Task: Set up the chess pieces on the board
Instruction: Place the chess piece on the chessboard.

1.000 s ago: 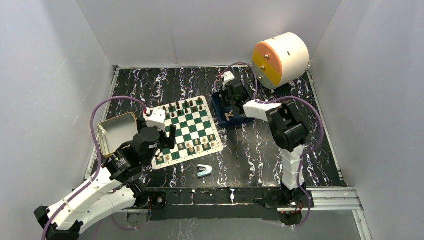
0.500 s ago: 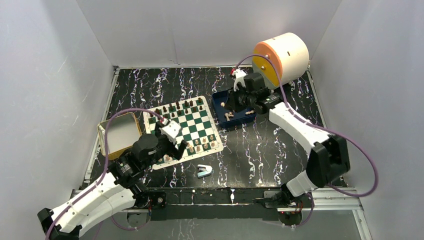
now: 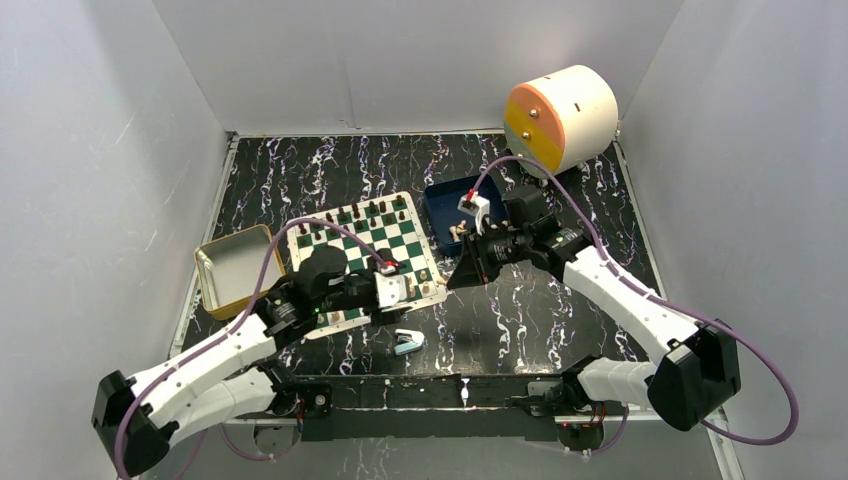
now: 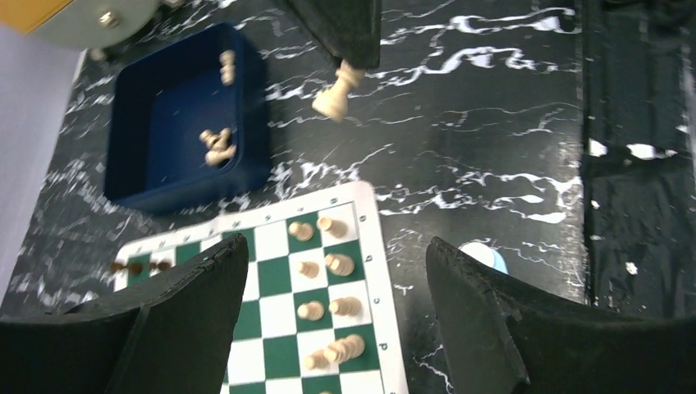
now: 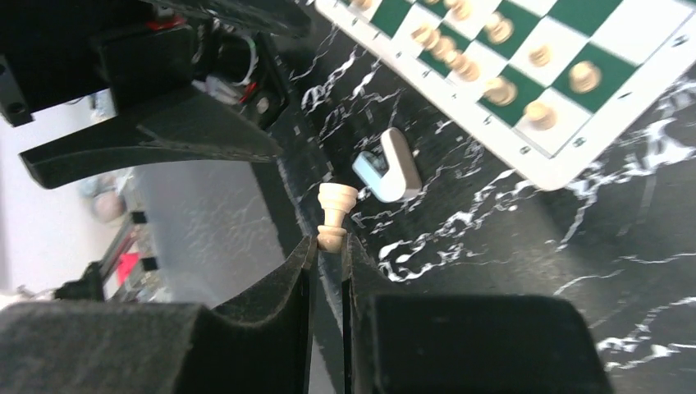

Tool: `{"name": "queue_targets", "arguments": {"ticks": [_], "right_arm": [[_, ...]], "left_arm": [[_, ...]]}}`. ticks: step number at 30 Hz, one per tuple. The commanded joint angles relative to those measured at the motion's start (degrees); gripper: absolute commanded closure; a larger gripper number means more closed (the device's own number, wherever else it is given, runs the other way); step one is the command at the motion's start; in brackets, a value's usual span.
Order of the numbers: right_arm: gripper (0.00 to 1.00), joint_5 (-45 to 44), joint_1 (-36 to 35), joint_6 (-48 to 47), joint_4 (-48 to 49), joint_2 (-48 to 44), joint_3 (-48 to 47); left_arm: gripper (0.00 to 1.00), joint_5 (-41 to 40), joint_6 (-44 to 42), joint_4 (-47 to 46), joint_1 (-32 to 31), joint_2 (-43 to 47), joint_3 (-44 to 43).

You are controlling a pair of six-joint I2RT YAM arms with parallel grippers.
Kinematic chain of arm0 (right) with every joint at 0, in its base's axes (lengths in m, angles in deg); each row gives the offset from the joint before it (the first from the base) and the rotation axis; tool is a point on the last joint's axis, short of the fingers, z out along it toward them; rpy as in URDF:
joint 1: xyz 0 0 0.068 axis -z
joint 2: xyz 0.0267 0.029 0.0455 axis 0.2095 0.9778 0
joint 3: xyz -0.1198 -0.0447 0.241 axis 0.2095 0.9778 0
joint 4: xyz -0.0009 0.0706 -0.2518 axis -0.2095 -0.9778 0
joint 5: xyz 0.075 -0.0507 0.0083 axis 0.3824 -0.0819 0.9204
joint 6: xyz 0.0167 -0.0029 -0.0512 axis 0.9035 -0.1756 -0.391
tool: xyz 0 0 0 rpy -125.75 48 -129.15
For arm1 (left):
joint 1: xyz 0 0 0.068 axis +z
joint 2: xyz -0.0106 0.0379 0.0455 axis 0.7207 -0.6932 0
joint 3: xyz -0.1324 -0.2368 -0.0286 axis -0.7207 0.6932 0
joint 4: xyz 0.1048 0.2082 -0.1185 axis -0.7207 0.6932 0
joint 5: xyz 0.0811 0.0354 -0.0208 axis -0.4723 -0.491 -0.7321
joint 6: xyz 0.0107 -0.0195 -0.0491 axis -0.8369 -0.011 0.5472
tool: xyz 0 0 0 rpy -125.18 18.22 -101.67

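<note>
Piece (image 5: 336,215): light tan turned wood, pinched by its narrow head in the right jaws. Its flared base points outward and it hangs tilted over bare marbled counter (image 4: 492,123), near tray (image 4: 254,139) and board (image 4: 373,246). Left jaws gape wide and empty above the board's near-right corner. Suggest squaring the base to the mat, picking a free square and releasing low. Small round foot on a thin mat tips easily, and neighbours stand close.

1. Your left arm (image 3: 222,350) reaches forward and to the right, well above the table; your left hand (image 4: 336,245) has its jaws spread wide.
2. Your right arm (image 3: 620,295) stretches to the left; your right hand (image 5: 328,240) pinches a light chess piece (image 5: 335,213).
</note>
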Motion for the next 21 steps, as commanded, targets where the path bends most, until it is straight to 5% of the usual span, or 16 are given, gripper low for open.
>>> {"name": "queue_targets", "arguments": {"ticks": [1,14,21], "right_arm": [[0.88,8.9,-0.7,3.9,5.3,-2.6,2.8],[0.88,10.2,-4.7,9.2,13.7,1.3,3.9],[0.88,9.4,-5.5,10.0,14.3,2.5,2.6]], "left_arm": [[0.27,13.2,-7.2,-1.3,-0.3,-3.8,-3.8],[0.34,16.8,-9.3,-3.4,-0.3,-10.5,-6.7],[0.5,18.2,-8.8,-3.0,-0.4,-10.4,-6.4]]}}
